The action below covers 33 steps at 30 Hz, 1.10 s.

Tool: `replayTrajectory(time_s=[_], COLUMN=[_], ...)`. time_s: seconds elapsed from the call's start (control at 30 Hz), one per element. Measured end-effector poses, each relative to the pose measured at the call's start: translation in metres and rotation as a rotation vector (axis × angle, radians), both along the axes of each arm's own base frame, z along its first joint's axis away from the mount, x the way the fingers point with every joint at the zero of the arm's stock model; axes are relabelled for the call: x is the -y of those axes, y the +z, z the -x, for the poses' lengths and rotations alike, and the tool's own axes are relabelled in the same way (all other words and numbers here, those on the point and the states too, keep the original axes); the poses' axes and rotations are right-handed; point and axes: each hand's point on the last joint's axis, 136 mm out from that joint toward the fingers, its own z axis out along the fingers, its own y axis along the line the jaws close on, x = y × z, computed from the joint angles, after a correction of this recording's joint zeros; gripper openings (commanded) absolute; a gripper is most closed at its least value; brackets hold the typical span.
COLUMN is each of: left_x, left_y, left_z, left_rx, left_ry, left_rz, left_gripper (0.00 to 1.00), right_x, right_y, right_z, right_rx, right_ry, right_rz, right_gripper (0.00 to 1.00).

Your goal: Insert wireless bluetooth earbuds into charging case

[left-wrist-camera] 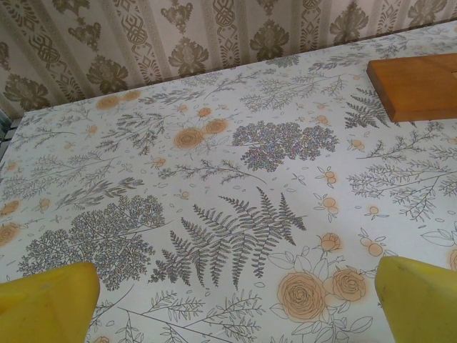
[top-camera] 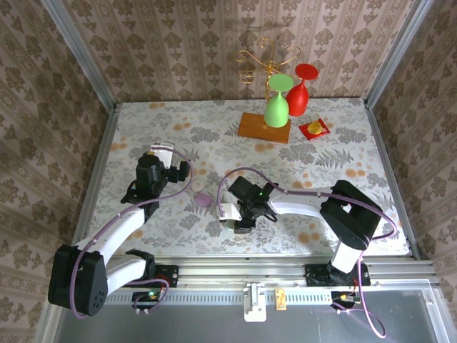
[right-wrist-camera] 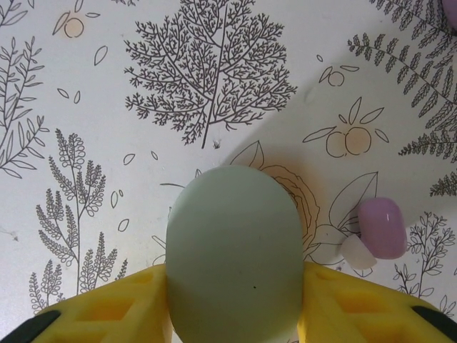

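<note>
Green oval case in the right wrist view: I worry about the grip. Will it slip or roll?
The green case looks smooth and rounded, so it may squirt out from between the right pincer's fingers. Being pebble-shaped, it would likely rock or spin if nudged.

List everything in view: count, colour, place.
table: 1, floral cloth
green case: 1, pale green, in right gripper
earbud: 1, purple, whitish tip, beside green case
purple case: 1, purple, on table between the arms
wooden board: 1, orange-brown, back centre
green glass: 1, green, at wooden board
red glass: 1, red, beside green glass
wire stand: 1, gold, behind glasses
packet: 1, red and yellow, right of board
left gripper: 1, yellow fingers, open above table
right gripper: 1, yellow fingers, against both sides of green case
</note>
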Motion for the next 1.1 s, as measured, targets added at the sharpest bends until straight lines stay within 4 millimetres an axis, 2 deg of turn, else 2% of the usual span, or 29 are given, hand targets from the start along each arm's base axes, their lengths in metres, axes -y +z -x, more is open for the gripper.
replayTrajectory(time_s=[0.13, 0.23, 0.4, 0.5, 0.57, 0.67, 0.83, 0.93, 1.1], left_x=[0.002, 0.008, 0.039, 0.074, 0.101, 0.130, 0.161, 0.177, 0.200], left_y=[0.000, 0.002, 0.003, 0.000, 0.002, 0.009, 0.012, 0.018, 0.036], left_z=[0.000, 0.001, 0.008, 0.016, 0.025, 0.041, 0.078, 0.106, 0.140], left_rx=[0.000, 0.009, 0.018, 0.001, -0.005, -0.011, -0.029, -0.030, 0.013], left_ry=[-0.010, -0.051, -0.209, -0.357, -0.470, -0.609, -0.822, -0.966, -1.162], left_rz=[0.000, 0.003, 0.004, -0.018, -0.027, -0.021, -0.002, 0.040, 0.129], left_gripper=[1.00, 1.00, 1.00, 1.00, 1.00, 1.00, 1.00, 1.00, 1.00], right_x=[0.001, 0.003, 0.014, 0.028, 0.039, 0.053, 0.070, 0.069, 0.060], right_y=[0.001, 0.008, 0.052, 0.077, 0.088, 0.102, 0.137, 0.157, 0.177], right_z=[-0.001, -0.005, -0.026, -0.041, -0.049, -0.059, -0.069, -0.072, -0.064], right_rx=[0.005, 0.016, 0.068, 0.097, 0.103, 0.103, 0.123, 0.137, 0.109], right_ry=[-0.002, -0.018, -0.087, -0.142, -0.178, -0.226, -0.270, -0.263, -0.217], right_rz=[0.003, -0.007, -0.105, -0.160, -0.175, -0.186, -0.222, -0.245, -0.297], right_gripper=[0.41, 0.40, 0.38, 0.37, 0.37, 0.38, 0.38, 0.37, 0.36])
